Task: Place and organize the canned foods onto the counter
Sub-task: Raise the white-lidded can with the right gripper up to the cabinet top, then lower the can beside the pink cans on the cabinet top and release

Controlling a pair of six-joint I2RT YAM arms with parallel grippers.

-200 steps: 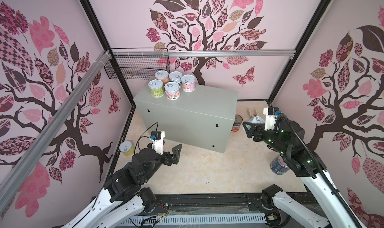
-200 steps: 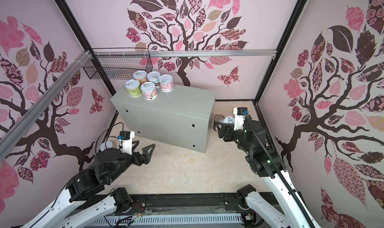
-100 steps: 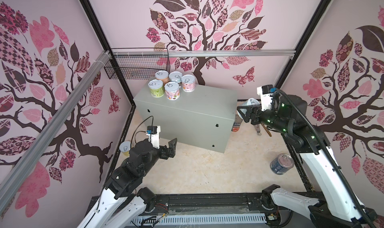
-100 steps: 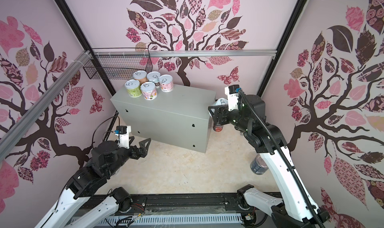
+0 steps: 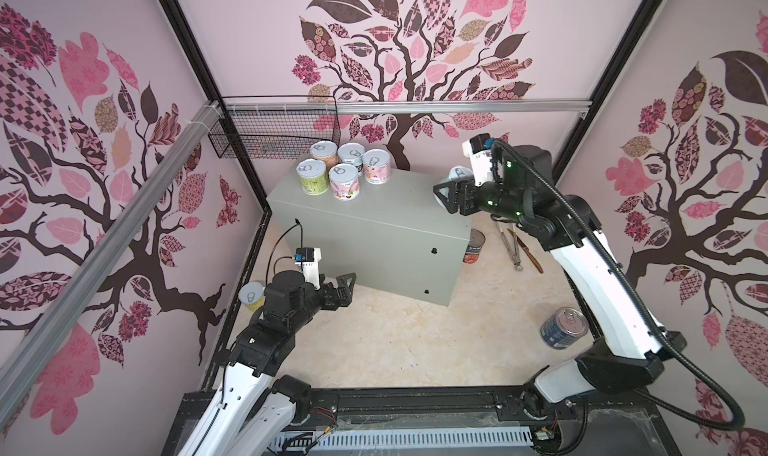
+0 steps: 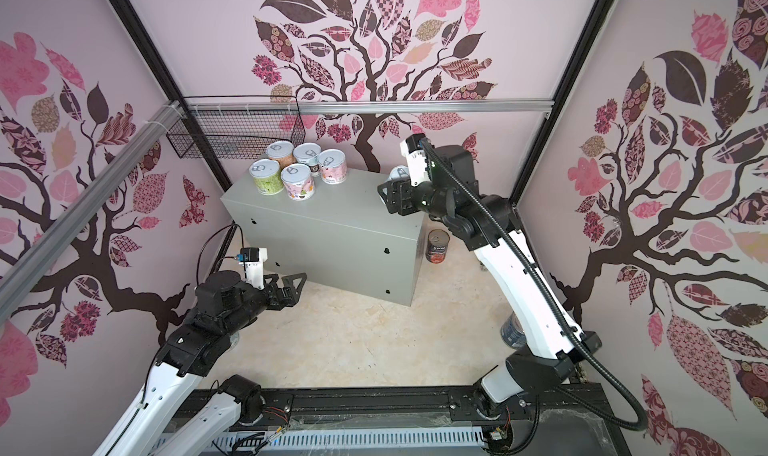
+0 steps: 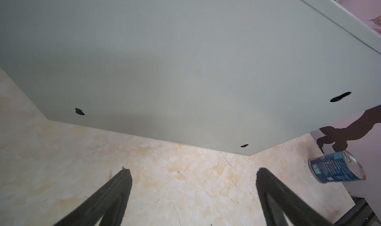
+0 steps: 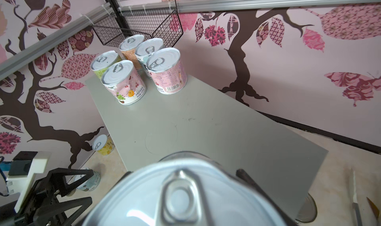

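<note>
The counter is a grey metal box on the floor; its front face fills the left wrist view. Several short cans with pale lids stand grouped at its far left end. My right gripper hovers over the counter's right end, shut on a short pale-lidded can. My left gripper is open and empty, low before the counter's front face. On the floor stand a yellow can, a dark-labelled tall can and a blue tall can.
A black wire basket hangs on the back wall behind the grouped cans. Metal tongs and a knife lie on the floor right of the counter. Another short can stands on the floor by the left gripper.
My right arm has moved the raised can from right of the counter a little higher and over the counter's right end. The left arm has shifted a little towards the counter, still open.
</note>
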